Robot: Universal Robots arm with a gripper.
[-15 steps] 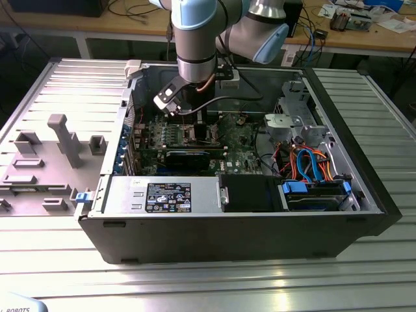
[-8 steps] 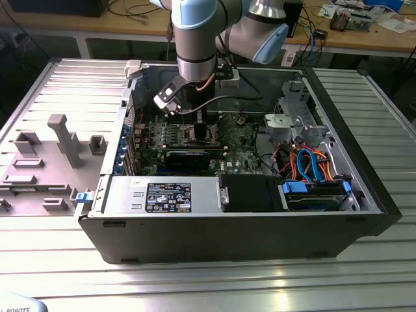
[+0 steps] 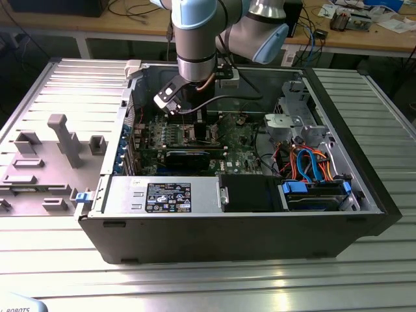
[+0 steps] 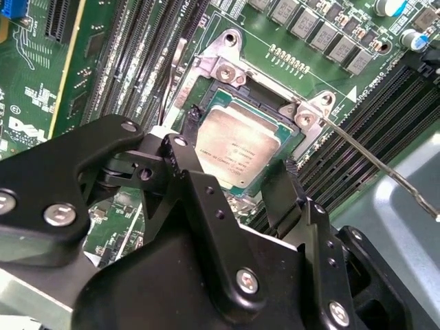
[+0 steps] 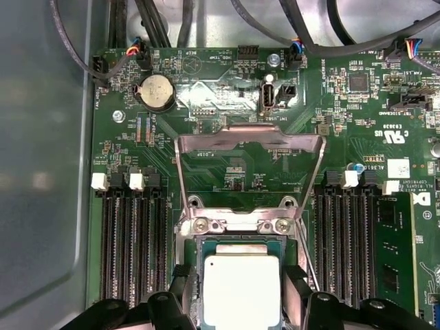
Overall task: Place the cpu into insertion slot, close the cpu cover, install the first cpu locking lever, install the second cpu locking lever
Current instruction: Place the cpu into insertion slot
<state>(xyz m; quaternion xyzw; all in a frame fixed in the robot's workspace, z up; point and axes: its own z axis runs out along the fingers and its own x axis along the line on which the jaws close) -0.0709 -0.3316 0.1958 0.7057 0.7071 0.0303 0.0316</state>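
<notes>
The cpu (image 5: 242, 292) (image 4: 240, 148), a flat square with a dull silver top, lies level inside the insertion slot (image 5: 240, 242) (image 4: 253, 102) on the green board. My gripper (image 5: 240, 275) (image 4: 239, 144) is low over it, one black finger (image 5: 183, 292) (image 4: 190, 122) spaced off from each of two opposite edges. The cpu cover (image 5: 251, 141) is swung up and back from the slot on its hinge (image 4: 228, 70). Thin locking levers (image 4: 385, 172) (image 5: 311, 265) stand released beside the socket. In the exterior view the gripper (image 3: 197, 127) reaches down into the open computer case (image 3: 234, 234).
Black memory slots (image 5: 130, 240) (image 5: 347, 240) flank the socket on both sides. A coin battery (image 5: 157, 91) and cables (image 5: 330, 38) lie beyond the raised cover. The case holds a drive cage with blue and orange cables (image 3: 309, 162). A grey fixture plate (image 3: 45, 156) lies at the exterior view's left.
</notes>
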